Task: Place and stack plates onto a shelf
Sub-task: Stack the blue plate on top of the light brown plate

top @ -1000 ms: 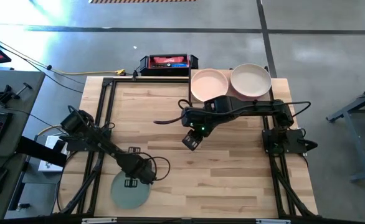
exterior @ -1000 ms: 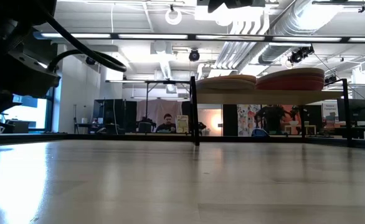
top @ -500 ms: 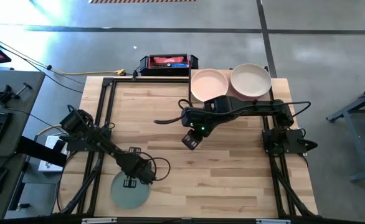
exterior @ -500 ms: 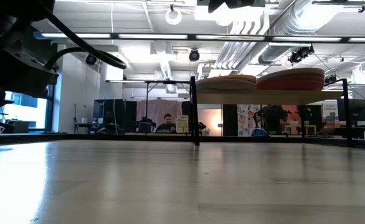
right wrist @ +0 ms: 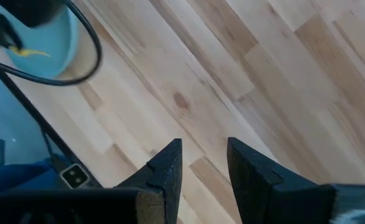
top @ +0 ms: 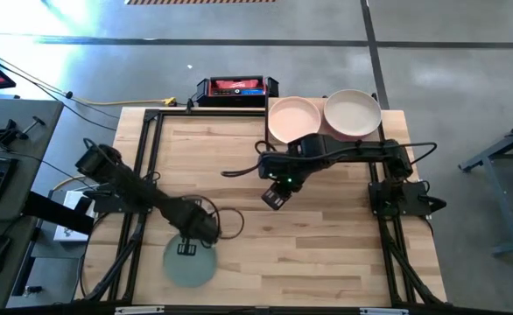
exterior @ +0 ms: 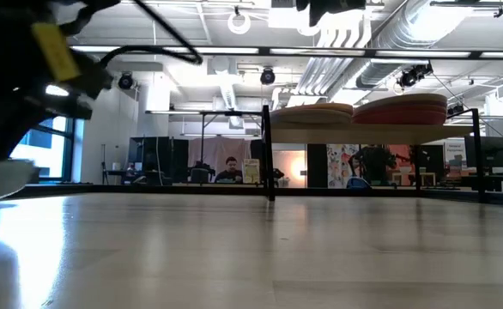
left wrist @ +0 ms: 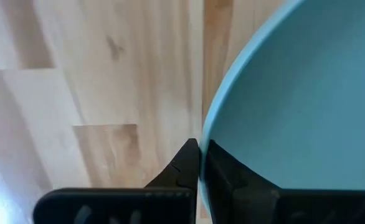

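The left pincer point(left wrist: 199, 163) is clamped on the rim of the mint green plate point(top: 189, 262), so the pick-up step is in hand. Next it must carry this plate to the shelf point(exterior: 354, 131), far from it; the right pincer point(right wrist: 202, 163) waits with fingers apart

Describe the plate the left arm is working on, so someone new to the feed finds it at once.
Start at the wooden table in the high view and go to its near-left corner, far from the shelf. The mint green plate sits there, its rim pinched by the left end effector. It is the only plate off the shelf, where the others are stacked.
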`<action>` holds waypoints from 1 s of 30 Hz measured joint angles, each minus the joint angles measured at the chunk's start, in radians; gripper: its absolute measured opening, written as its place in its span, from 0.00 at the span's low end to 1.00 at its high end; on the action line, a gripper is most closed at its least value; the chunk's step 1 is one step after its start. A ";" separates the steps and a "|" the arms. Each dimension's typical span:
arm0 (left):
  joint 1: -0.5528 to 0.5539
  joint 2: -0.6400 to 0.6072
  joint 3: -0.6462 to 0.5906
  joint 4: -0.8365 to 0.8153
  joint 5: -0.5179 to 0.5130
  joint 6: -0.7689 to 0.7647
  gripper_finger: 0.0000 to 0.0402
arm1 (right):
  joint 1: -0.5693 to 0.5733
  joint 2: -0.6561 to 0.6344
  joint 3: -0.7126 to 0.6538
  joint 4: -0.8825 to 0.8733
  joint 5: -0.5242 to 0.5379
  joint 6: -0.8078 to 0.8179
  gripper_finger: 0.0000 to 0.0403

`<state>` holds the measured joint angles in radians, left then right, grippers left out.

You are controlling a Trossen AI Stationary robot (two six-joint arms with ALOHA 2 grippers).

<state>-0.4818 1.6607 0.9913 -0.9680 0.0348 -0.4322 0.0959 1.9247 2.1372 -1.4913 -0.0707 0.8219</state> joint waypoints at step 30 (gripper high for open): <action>0.689 -0.412 0.003 -0.111 -0.154 -0.027 0.00 | -0.222 0.000 0.000 -0.069 0.096 -0.352 0.31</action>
<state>0.2077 1.2491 0.9939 -1.0791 -0.1192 -0.4595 -0.1258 1.9251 2.1372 -1.5604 0.0252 0.4695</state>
